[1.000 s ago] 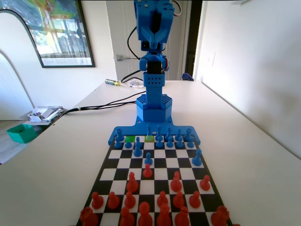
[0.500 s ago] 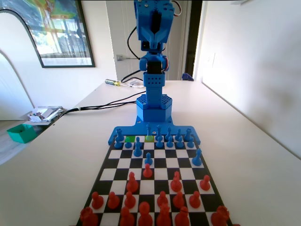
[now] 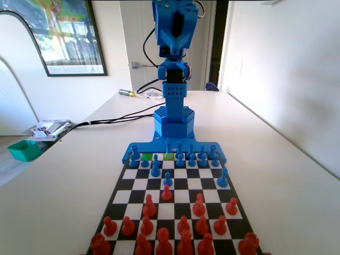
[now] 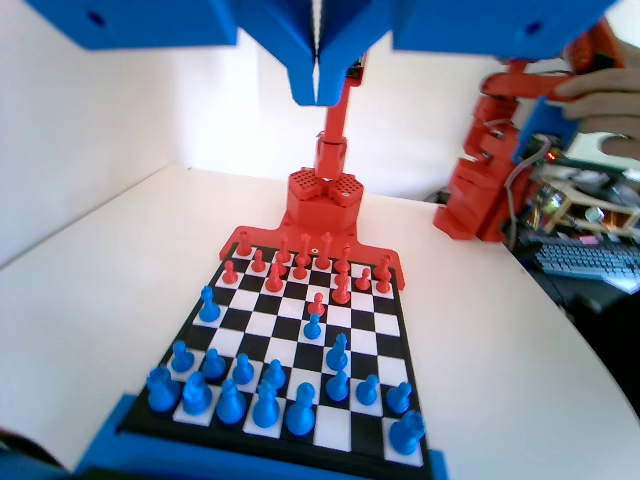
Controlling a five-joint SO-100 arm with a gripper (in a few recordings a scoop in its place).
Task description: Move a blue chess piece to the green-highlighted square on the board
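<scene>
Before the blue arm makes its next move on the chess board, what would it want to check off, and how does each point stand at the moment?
1. Gripper free of any piece: ok, jaws closed together with nothing between them.
2. Gripper raised well above the board: ok, nothing to knock over.
3. Green-highlighted squares visible in the fixed view: ok, two with one square between them in the back rows by the arm's base.
4. Those squares free of pieces: cannot tell, blue pieces crowd close around them.
5. Which blue piece to lift: cannot tell.
6. Jaws opened for a grasp: not ok, they are shut.
</scene>
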